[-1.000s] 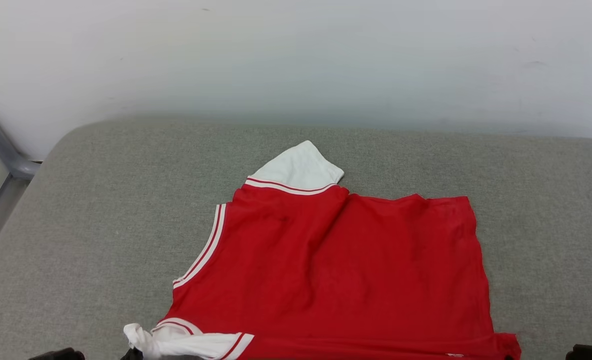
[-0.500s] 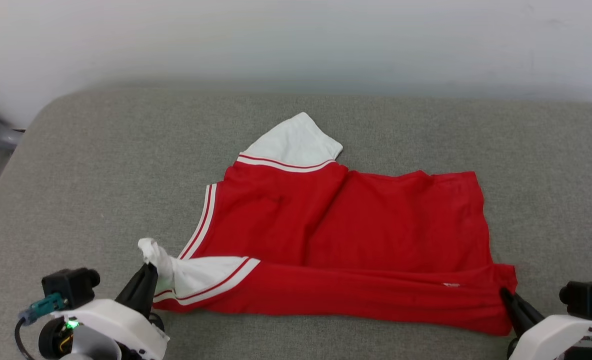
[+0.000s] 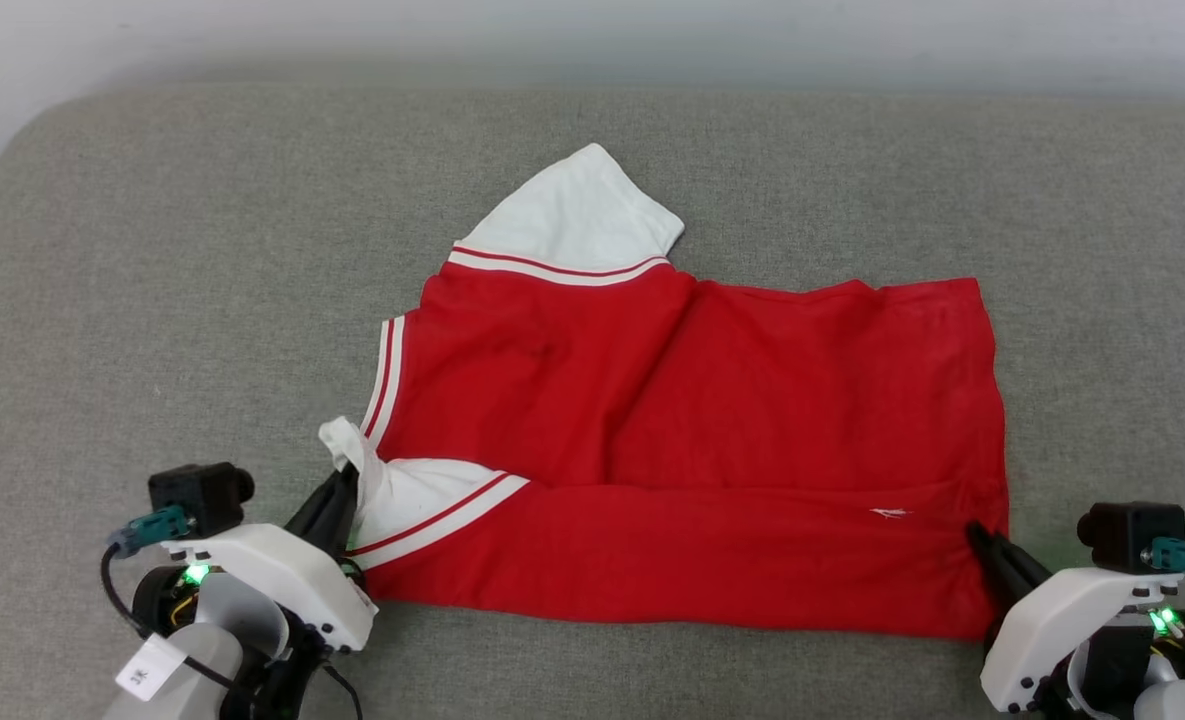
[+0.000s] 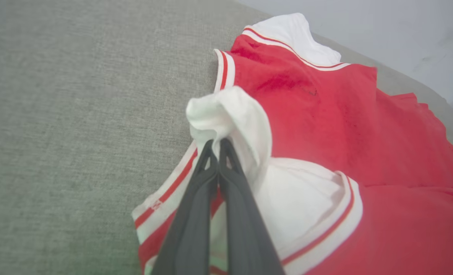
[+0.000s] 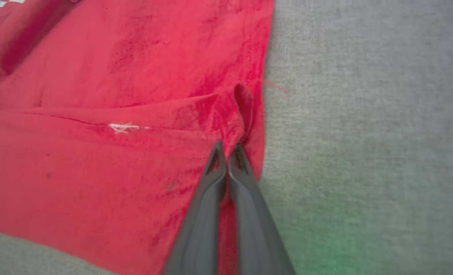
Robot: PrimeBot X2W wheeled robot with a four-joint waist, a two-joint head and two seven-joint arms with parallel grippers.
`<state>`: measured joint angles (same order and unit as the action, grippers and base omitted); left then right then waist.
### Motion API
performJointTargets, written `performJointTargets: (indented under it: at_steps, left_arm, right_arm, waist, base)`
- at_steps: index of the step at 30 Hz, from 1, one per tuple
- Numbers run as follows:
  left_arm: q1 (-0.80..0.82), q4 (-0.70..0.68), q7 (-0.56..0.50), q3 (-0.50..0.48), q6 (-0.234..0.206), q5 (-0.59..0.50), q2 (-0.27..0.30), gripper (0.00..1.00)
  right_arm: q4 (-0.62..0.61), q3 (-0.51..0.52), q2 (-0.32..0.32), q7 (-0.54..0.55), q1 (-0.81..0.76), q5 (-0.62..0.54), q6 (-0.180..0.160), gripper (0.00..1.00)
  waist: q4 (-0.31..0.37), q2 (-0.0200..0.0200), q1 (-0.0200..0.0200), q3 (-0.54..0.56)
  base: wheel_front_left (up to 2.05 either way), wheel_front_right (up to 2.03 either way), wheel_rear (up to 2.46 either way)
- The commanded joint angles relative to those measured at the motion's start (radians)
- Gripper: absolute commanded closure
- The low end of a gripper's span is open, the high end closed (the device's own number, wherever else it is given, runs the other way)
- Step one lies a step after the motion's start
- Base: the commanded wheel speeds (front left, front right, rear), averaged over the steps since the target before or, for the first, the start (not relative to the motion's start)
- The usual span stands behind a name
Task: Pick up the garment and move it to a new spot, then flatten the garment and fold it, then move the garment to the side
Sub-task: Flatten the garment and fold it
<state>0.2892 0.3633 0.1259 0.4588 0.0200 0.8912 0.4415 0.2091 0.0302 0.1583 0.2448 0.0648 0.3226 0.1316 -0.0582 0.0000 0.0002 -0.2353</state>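
The garment (image 3: 692,400), a red jersey shirt with white sleeves, sits mid-way on the grey fabric cushion (image 3: 152,250). Its near white sleeve is pinched tight in the left gripper (image 3: 344,485), and the right gripper (image 3: 977,535) is clamped on the near-right hem corner. Looks like the fold step to me; next, release both corners.

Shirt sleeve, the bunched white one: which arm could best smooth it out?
Probably the left: the left gripper pinches that sleeve, while the right gripper holds the shirt's near red corner.

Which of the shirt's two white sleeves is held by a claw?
The near sleeve, bunched in the left claw; the far sleeve lies flat, untouched.
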Motion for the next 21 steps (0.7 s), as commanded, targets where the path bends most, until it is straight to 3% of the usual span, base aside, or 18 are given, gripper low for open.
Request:
performJointTargets:
  at_steps: [1, 4, 5, 6, 7, 8, 9, 10, 16, 17, 21]
  left_arm:
    - [0.011, 0.013, -0.005, 0.007, 0.008, -0.001, -0.007, 1.00]
    - [0.038, 0.072, -0.018, 0.019, 0.028, 0.006, -0.022, 1.00]
    - [0.043, 0.089, -0.018, 0.021, 0.032, 0.010, -0.028, 1.00]
    - [0.045, 0.104, -0.021, 0.023, 0.034, 0.012, -0.033, 0.96]
    - [0.047, 0.120, -0.016, 0.022, 0.033, 0.012, -0.035, 0.75]
    - [0.048, 0.132, -0.008, 0.018, 0.029, 0.015, -0.037, 0.55]
    - [0.050, 0.144, -0.004, 0.014, 0.027, 0.019, -0.040, 0.15]
    - [0.053, 0.154, 0.004, 0.011, 0.024, 0.016, -0.040, 0.00]
    - [0.052, 0.185, 0.022, -0.005, 0.005, 0.014, -0.023, 0.00]
    - [0.039, 0.187, 0.012, 0.002, -0.009, -0.002, 0.003, 0.00]
    - [0.018, 0.158, -0.031, -0.002, -0.026, 0.006, 0.039, 0.00]
  right_arm:
    - [0.020, -0.003, 0.007, -0.001, 0.011, 0.000, -0.002, 1.00]
    - [0.066, -0.017, 0.013, -0.020, 0.025, 0.006, -0.002, 1.00]
    - [0.082, -0.022, 0.012, -0.024, 0.030, 0.013, -0.002, 0.95]
    - [0.093, -0.027, 0.012, -0.028, 0.033, 0.015, -0.002, 0.76]
    - [0.100, -0.033, 0.014, -0.040, 0.033, 0.020, -0.002, 0.53]
    - [0.105, -0.038, 0.013, -0.051, 0.031, 0.026, -0.002, 0.12]
    - [0.105, -0.039, 0.015, -0.073, 0.033, 0.029, -0.002, 0.00]
    - [0.102, -0.037, 0.015, -0.100, 0.035, 0.034, -0.002, 0.00]
    - [0.068, -0.023, 0.000, -0.251, 0.024, 0.022, -0.002, 0.00]
    - [0.045, -0.016, -0.004, -0.302, 0.004, 0.001, -0.002, 0.00]
    - [-0.006, 0.007, -0.011, -0.328, -0.030, -0.023, -0.002, 0.00]
  waist:
    - [0.000, 0.0000, -0.0002, -0.005]
    - [0.001, 0.0000, -0.0002, -0.007]
    - [0.002, 0.0000, -0.0002, -0.006]
    - [0.002, 0.0000, -0.0002, -0.003]
    - [0.003, 0.0000, -0.0002, 0.002]
    - [0.004, 0.0000, -0.0002, 0.009]
    - [0.003, 0.0000, -0.0002, 0.016]
    - [0.003, 0.0000, -0.0002, 0.022]
    - [0.002, 0.0000, -0.0002, 0.077]
    - [0.003, 0.0000, -0.0002, 0.109]
    - [0.005, 0.0000, -0.0002, 0.142]
  base:
    - [0.00, 0.00, 0.00]
    - [0.00, 0.00, 0.00]
    - [0.00, 0.00, 0.00]
    - [0.00, 0.00, 0.00]
    - [0.00, 0.00, 0.00]
    - [0.00, 0.00, 0.00]
    - [0.00, 0.00, 0.00]
    - [0.00, 0.00, 0.00]
    - [0.00, 0.00, 0.00]
    - [0.00, 0.00, 0.00]
    - [0.00, 0.00, 0.00]
